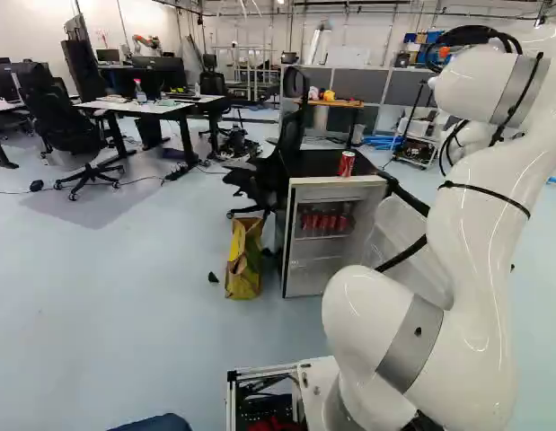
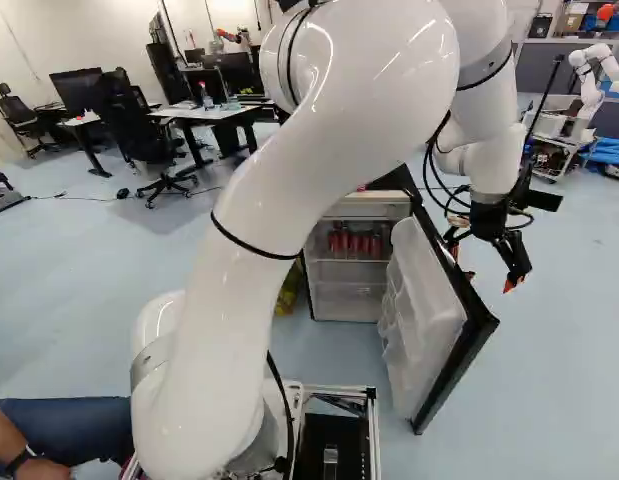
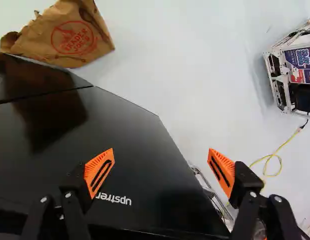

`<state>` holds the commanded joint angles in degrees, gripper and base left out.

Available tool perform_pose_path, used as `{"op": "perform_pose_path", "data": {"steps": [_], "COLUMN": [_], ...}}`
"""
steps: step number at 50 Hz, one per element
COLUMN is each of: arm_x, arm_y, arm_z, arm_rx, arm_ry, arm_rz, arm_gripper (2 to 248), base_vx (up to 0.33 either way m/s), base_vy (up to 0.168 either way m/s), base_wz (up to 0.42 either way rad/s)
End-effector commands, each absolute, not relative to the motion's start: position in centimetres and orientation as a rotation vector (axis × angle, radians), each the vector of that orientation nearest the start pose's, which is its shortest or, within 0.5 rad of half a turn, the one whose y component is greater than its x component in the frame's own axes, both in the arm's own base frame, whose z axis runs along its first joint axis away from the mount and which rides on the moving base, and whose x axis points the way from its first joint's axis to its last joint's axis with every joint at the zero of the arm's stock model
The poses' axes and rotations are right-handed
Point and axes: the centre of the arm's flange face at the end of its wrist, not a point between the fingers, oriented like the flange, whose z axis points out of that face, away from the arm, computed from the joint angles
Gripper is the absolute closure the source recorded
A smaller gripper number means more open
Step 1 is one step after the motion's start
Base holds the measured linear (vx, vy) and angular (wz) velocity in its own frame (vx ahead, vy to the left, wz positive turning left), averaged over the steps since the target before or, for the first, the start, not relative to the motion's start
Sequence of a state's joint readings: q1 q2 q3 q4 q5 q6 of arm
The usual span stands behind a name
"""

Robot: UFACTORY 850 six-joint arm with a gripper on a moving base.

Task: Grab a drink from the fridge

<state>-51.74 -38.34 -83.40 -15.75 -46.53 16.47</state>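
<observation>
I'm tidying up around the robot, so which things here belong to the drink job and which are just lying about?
For the job:
- fridge and its open door
- red cans inside
- gripper
- can on top, perhaps

Just about:
- bag beside the fridge
- office chair
- desk with bottles

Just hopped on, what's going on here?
The robot arm's pincer is open and empty, near the outer side of the fridge door. That door already stands open. Red cans are on a shelf inside the fridge, and one more red can stands on top. No drink has been grabbed.
</observation>
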Motion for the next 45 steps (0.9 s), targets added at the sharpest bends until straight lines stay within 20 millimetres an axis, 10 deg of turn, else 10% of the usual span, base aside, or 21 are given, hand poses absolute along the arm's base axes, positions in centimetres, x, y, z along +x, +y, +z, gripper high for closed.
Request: {"op": "perform_pose_path", "data": {"steps": [45], "arm_x": [35.9], "arm_y": [-45.5], "arm_z": [38.3], "arm_rx": [-2.909], "arm_ry": [1.514], "arm_rz": [0.264], "arm_gripper": [3], "base_vx": [0.0], "base_vy": [0.0], "base_wz": [0.0]}}
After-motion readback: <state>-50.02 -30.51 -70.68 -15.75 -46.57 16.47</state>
